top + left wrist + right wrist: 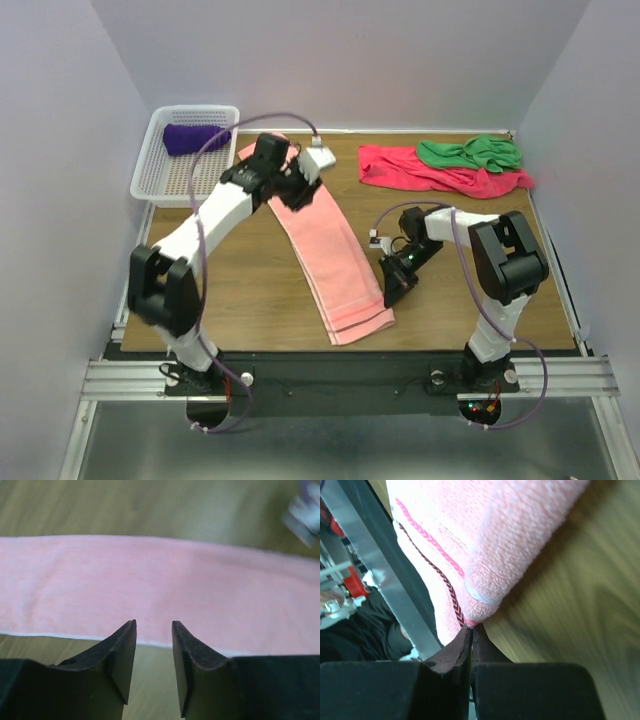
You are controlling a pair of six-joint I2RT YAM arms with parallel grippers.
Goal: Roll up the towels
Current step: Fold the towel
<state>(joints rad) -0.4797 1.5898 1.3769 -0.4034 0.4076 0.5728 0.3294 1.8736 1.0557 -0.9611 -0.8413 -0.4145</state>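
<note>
The salmon-pink towel (pixel 325 250) lies flat in a long diagonal strip on the wooden table; it also shows in the left wrist view (pixel 160 585) and the right wrist view (pixel 485 535). My left gripper (pixel 298 188) (pixel 154 630) is open and empty, well above the towel's long edge near its far end. My right gripper (pixel 393 297) (pixel 471 628) is shut on the towel's near right corner, which is lifted slightly off the table. The purple towel (pixel 195 137) lies rolled in the basket. The crimson towel (pixel 400 168) and the green towel (pixel 470 153) lie crumpled at the far right.
A white mesh basket (pixel 165 180) stands at the far left corner. White walls enclose the table on three sides. The metal rail (pixel 330 375) with the arm bases runs along the near edge.
</note>
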